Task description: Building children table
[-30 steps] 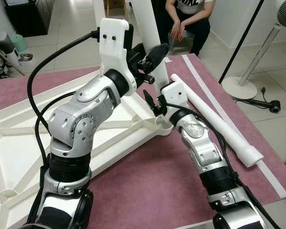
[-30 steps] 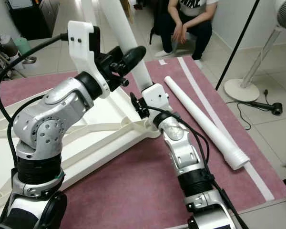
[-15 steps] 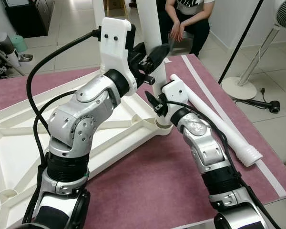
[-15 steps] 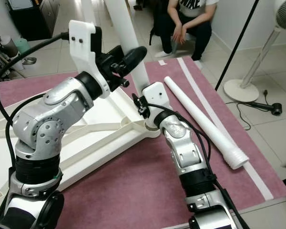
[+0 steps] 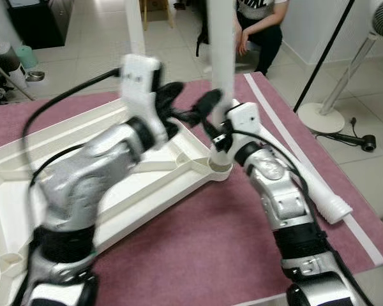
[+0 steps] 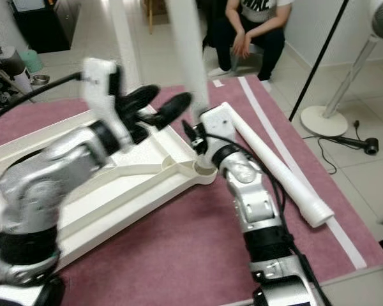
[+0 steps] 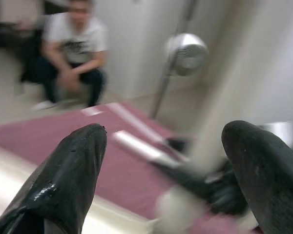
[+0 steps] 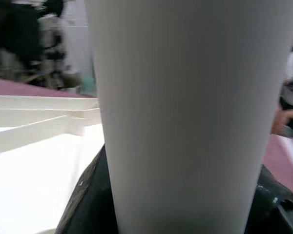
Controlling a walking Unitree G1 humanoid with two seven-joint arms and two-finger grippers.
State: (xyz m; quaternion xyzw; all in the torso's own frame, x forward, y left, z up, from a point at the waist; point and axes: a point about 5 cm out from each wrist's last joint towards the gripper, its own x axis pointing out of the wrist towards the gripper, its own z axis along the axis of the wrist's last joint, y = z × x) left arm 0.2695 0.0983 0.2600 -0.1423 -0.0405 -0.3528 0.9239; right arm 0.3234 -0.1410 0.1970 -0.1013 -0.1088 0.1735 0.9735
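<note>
While right tool [image 5: 216, 135] clamps upright leg [image 5: 221, 51], left tool [image 6: 158, 104] gapes, blurred.

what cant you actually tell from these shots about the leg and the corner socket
- Upright table leg: top cut off by the frame edge in both eye views.
- Leg's lower end in the corner socket: hidden behind the right gripper, so seating is unclear.
- Left gripper: motion-blurred in the eye views; open in the left wrist view.
- Second table leg: partly hidden behind the right arm.
</note>
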